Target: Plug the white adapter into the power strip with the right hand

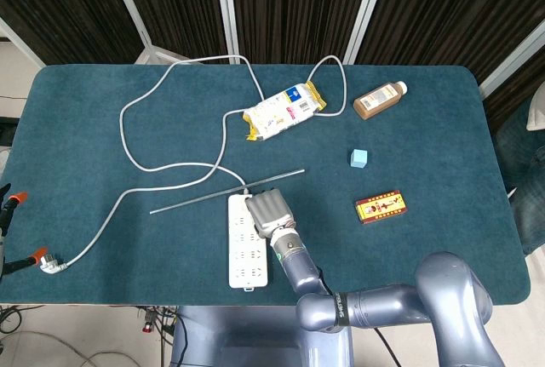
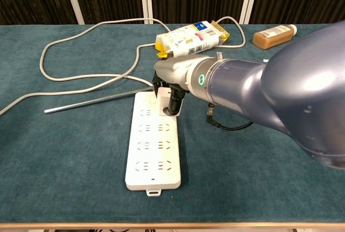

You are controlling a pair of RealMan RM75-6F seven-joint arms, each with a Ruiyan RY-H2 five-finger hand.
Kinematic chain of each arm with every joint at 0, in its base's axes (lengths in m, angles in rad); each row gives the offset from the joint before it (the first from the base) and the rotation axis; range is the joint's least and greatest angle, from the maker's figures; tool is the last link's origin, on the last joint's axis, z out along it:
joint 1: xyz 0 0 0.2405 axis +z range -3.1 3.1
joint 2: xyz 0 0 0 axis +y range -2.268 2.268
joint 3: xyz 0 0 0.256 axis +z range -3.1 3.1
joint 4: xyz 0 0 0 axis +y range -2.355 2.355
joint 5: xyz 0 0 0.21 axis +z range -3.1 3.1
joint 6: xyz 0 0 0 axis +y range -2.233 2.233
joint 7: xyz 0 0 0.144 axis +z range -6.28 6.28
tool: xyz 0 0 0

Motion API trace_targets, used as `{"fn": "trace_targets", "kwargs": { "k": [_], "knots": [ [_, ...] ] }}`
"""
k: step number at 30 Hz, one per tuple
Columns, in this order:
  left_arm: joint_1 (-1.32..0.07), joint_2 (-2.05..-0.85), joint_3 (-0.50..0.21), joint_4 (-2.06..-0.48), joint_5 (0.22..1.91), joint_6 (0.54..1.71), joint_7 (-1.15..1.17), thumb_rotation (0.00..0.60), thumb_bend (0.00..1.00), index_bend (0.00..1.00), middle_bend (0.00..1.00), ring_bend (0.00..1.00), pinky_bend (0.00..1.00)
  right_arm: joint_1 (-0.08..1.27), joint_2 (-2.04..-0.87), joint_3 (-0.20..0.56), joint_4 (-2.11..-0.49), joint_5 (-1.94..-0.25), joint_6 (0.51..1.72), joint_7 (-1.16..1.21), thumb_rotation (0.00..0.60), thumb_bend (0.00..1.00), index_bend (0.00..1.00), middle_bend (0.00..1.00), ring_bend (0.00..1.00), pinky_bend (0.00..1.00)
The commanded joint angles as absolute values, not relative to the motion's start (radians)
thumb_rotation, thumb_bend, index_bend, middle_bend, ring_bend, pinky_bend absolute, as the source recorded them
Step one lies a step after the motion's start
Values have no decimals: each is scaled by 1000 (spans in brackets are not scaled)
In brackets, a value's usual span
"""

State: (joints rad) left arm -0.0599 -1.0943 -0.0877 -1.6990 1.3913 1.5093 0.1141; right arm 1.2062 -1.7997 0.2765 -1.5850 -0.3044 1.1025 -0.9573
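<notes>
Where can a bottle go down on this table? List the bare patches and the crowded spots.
Bare cloth lies right of the red box and blue cube, and at the near left between the grey cable and power strip. Crowded: the far middle, with snack pack, brown bottle, cable loops, and around the right hand by the metal rod.

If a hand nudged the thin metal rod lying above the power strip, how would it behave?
The metal rod looks straight and slim, so probably stiff and light. Lying flat on the cloth-covered table, it would likely roll or pivot rather than tip.
</notes>
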Motion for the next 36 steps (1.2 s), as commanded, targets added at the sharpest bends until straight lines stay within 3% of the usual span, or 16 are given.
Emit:
{"fn": "trace_targets", "kwargs": {
  "k": [1,11,13,20,36],
  "knots": [
    [-60,-1095,-87,-1699,1391,1509,115,600,86,176,0,0,0,1209,-1794,273,-1589,-299,1098,-963,600,506,365,325,334,350],
    [-61,-1095,-86,-1698,1390,1505,118,600,86,176,0,0,0,1227,-1756,265,-1623,-251,1086,-1004,600,504,217,257,262,288],
    [-62,-1096,-86,-1699,1390,1505,120,600,86,176,0,0,0,1235,-1746,260,-1633,-234,1086,-1022,600,463,175,244,250,279],
    [-62,-1098,-85,-1699,1390,1505,125,600,86,176,0,0,0,1255,-1716,247,-1669,-205,1097,-1059,600,165,6,208,225,264],
    [-61,-1097,-83,-1700,1395,1507,122,600,87,176,0,0,0,1204,-1551,295,-1847,-232,1130,-954,600,129,3,204,219,257]
  ]
}}
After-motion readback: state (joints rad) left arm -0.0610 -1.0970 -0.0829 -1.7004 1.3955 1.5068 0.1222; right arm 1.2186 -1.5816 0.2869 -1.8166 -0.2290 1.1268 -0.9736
